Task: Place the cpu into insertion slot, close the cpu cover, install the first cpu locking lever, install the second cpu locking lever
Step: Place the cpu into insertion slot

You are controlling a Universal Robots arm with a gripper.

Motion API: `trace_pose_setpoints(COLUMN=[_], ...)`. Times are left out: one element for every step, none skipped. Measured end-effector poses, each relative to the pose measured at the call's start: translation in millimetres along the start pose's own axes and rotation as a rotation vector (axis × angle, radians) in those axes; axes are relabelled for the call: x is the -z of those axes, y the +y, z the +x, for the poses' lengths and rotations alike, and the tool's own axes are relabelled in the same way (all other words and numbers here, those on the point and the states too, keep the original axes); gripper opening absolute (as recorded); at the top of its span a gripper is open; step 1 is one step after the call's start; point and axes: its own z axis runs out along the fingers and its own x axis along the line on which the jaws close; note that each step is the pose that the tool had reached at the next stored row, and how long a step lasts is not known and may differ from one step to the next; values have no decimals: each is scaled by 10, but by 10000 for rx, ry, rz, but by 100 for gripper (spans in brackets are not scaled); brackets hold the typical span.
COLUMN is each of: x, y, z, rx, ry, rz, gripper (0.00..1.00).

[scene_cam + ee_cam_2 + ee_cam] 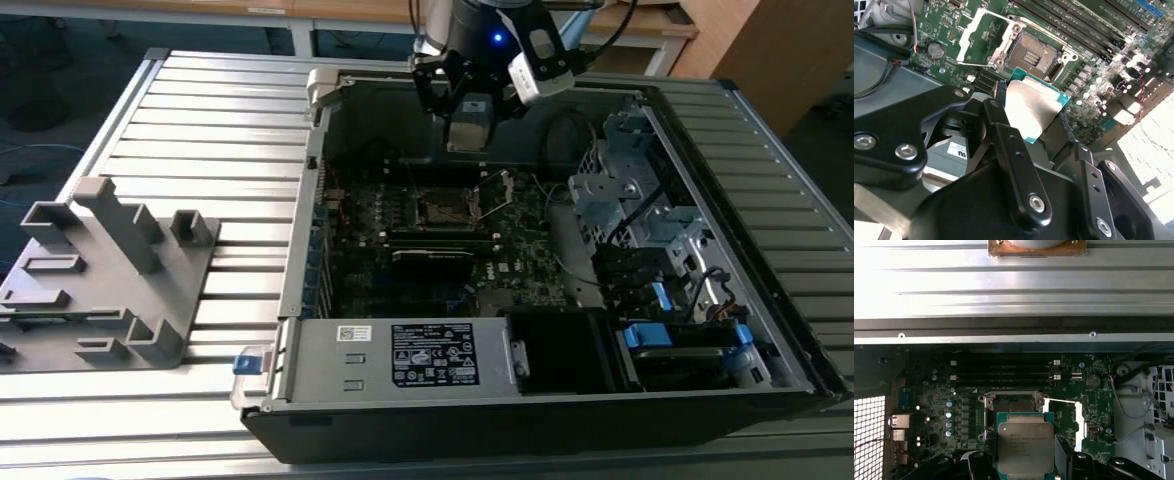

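My gripper [467, 122] hangs over the open computer case, shut on the cpu [1034, 106], a flat square chip with a dull grey metal top and green edge. In both wrist views the black fingers [1000, 122] press on two opposite edges of the cpu [1025, 444]. The insertion slot [1037, 55] lies below on the dark green motherboard [400, 290], with its dark centre bare. In the first wrist view the held chip hides part of the insertion slot [1014, 401]. The cpu cover [980, 41], a silvery frame, is swung open beside the slot. The slot [446, 208] lies nearer the exterior camera than the gripper.
The case walls [314, 200] enclose the board. A power supply [400, 355] sits at the near end and a metal drive cage [627, 195] with cables at the exterior view's right. Memory slots [1004, 369] run past the socket. A grey fixture [107, 270] stands on the slatted table [214, 130].
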Motion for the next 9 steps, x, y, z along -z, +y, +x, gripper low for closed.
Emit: trace_pose_setpoints(x=[-17, -29, -32, -32, -31, -31, -32, -32, -33], y=[-2, -3, -3, -3, -3, -3, -3, -3, -3], z=[1, 1, 1, 1, 1, 1, 1, 1, 1], rx=[0, 1, 1, 1, 0, 0, 0, 0, 0], ry=[-1, -1, -1, -1, 0, 0, -1, -1, -1], rz=[0, 1, 0, 1, 3, 2, 2, 1, 1], gripper=[54, 54, 54, 54, 54, 54, 54, 54, 54])
